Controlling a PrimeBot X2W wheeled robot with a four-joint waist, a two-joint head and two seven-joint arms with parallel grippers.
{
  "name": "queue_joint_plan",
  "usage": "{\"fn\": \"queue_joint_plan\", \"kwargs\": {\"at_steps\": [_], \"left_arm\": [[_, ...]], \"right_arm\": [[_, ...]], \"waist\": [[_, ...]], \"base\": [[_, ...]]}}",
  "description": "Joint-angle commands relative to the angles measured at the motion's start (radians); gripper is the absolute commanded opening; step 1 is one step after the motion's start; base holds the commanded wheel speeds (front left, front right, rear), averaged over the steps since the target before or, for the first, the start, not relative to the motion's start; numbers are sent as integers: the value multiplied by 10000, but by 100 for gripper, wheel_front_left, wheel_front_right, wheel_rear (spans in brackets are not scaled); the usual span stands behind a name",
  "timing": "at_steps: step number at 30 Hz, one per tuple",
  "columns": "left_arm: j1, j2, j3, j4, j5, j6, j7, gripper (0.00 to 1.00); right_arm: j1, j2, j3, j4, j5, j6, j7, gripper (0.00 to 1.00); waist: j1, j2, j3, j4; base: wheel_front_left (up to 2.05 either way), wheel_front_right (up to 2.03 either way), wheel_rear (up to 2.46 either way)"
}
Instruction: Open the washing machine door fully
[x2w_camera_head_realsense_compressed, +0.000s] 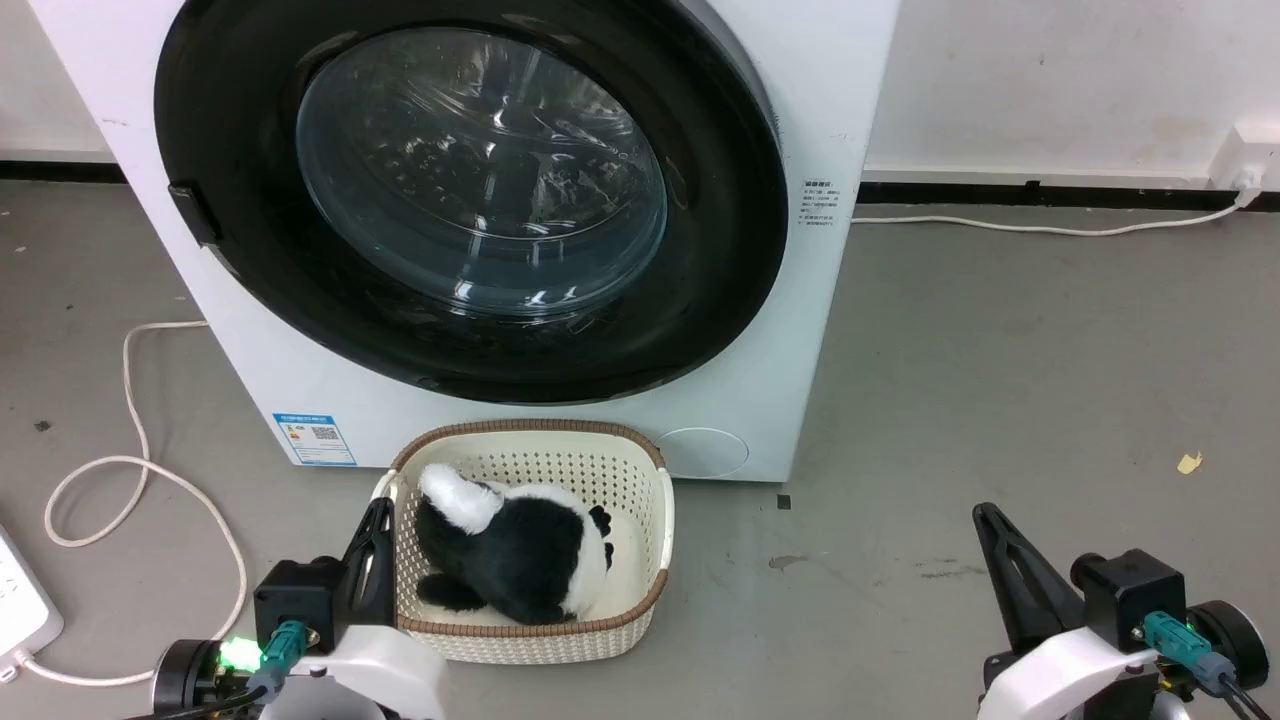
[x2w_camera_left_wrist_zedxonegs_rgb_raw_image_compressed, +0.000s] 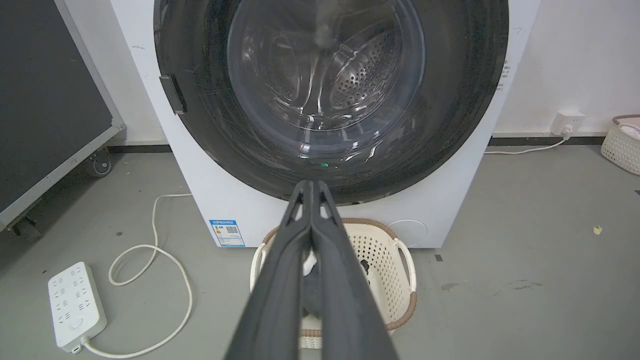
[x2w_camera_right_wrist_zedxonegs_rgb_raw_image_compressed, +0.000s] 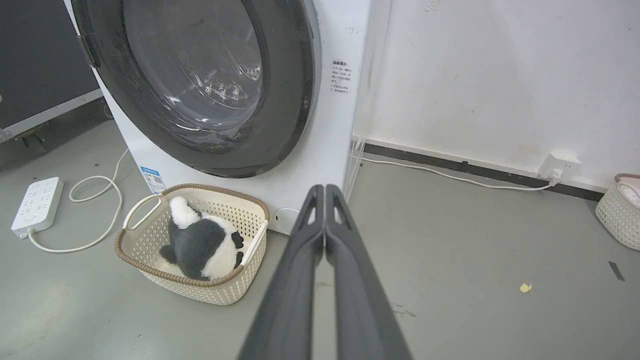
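Head view: round glossy black washing machine door (x2w_camera_head_realsense_compressed: 470, 190) closed.
Left jaws and right jaws pressed together, empty.

Washing machine door (x2w_camera_head_realsense_compressed: 250, 200): large round glossy black ring, bulging clear glass centre, closed flush against white washer front.

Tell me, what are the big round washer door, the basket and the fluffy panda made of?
The large round glossy black washing machine door: probably a shiny plastic ring around a clear glass bowl, since it reflects light and the steel drum shows through. The cream perforated basket: likely moulded plastic, with a brown woven-look rim. The black-and-white panda toy: soft plush, fuzzy-looking.
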Motion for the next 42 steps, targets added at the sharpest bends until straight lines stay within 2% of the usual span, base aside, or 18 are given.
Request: {"fn": "queue_joint_plan", "kwargs": {"at_steps": [1,26,27,42], "left_arm": [[-9,12,-20,-35,89,28,3,0],[-9,12,-20,-35,89,28,3,0],[0,0,-1,4,-10,-2,-4,100],[19,1,-31,33,-91,-36,-242,100]], "right_arm": [[-119,49,-9,-43,-74,-11,3,0],[-119,49,-9,-43,-74,-11,3,0],[4,0,1,2,9,0,-6,100],[67,5,-68,-103,167,1,-243,100]], "waist": [[0,-1,0,0],[0,-1,0,0],[0,-1,0,0],[0,-1,42,26]], "base": [[0,0,0],[0,0,0],[0,0,0],[0,0,0]]}}
